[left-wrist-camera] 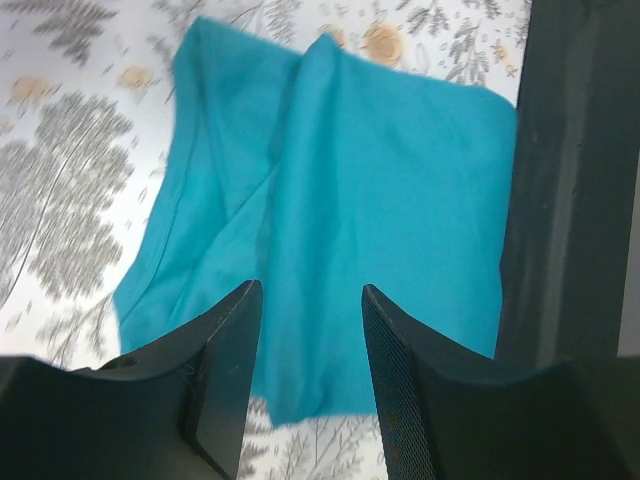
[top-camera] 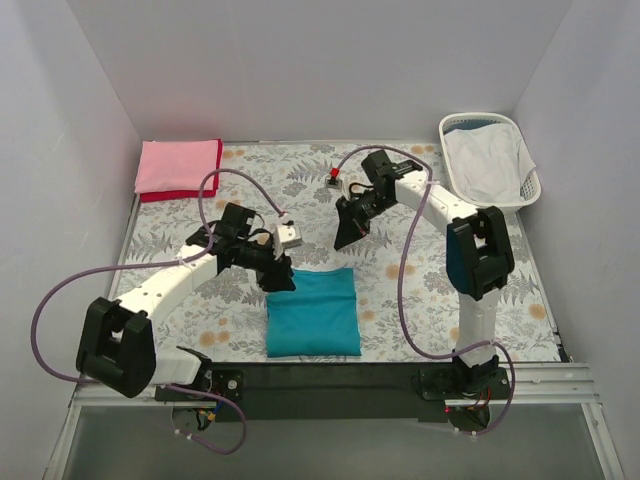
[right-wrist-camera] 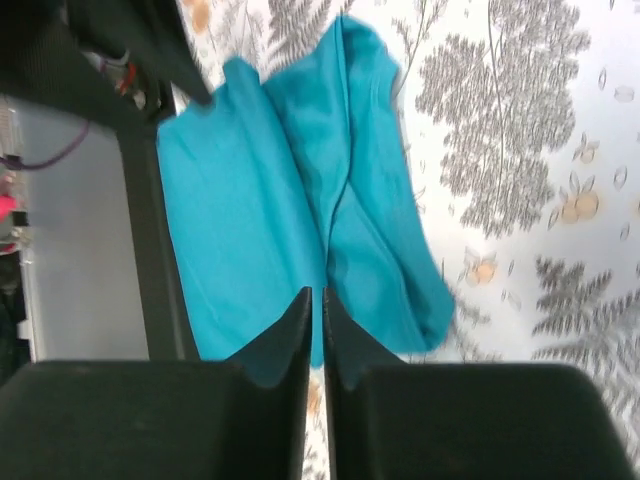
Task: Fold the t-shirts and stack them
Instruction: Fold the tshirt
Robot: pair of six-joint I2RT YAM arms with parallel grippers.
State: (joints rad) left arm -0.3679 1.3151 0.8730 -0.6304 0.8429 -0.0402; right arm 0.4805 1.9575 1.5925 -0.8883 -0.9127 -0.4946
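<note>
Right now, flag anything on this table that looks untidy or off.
The teal shirt at the near edge is folded but lumpy: a ridge runs down its middle, and its edges are uneven. The pink shirt lies fairly squarely on the red shirt in the far left corner. Nothing else stands out.

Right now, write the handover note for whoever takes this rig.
Left gripper: open, empty, over the teal shirt.
Right gripper: closed, empty, over it too.
Done: teal shirt folded, lying near centre; pink shirt folded on the red shirt, far-left corner.
Left: move the teal shirt onto that stack. White cloth sits in the basket, far right.
</note>
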